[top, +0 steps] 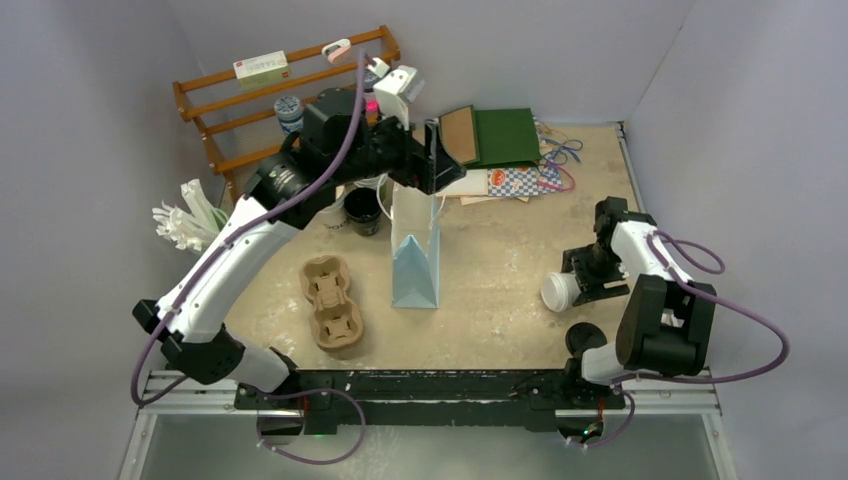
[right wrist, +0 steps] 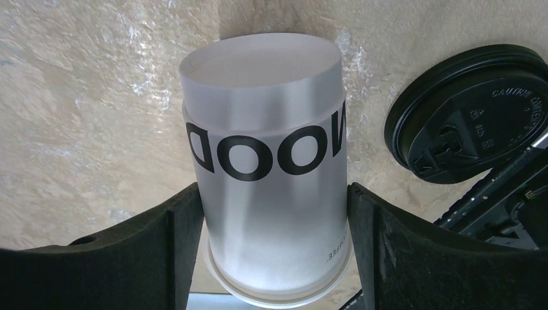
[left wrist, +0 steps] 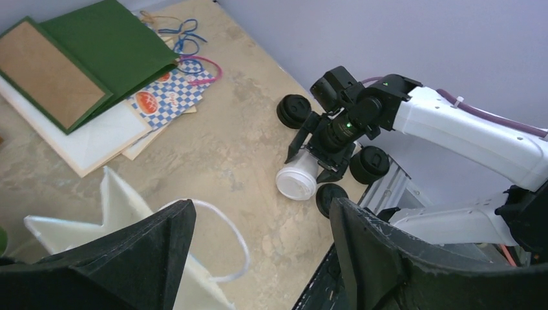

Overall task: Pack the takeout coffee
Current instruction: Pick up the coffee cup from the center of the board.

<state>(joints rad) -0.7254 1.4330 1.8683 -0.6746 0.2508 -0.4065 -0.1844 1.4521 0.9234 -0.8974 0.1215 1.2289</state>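
The cream-white takeout coffee cup (right wrist: pixel 268 174) lies on its side at the right of the table (top: pixel 500 290), base pointing away from the wrist, black lettering on its wall. My right gripper (right wrist: pixel 274 194) has a pad against each side of that white cup (top: pixel 560 290). The black cup (top: pixel 362 212) stands at the back, beside my left arm. My left gripper (top: pixel 435 165) hangs over the back rim of the upright light-blue paper bag (top: pixel 415 255), fingers wide apart and holding nothing. Between and below the left gripper (left wrist: pixel 262 206) shows the bag's white handle loop (left wrist: pixel 232 236).
A brown pulp cup carrier (top: pixel 332 305) lies left of the bag. Loose black lids (left wrist: pixel 369 165) sit around the right gripper, one close beside the cup (right wrist: pixel 468 123). Flat green and patterned bags (top: pixel 500 140) lie at the back, with a wooden rack (top: pixel 280 90) at back left.
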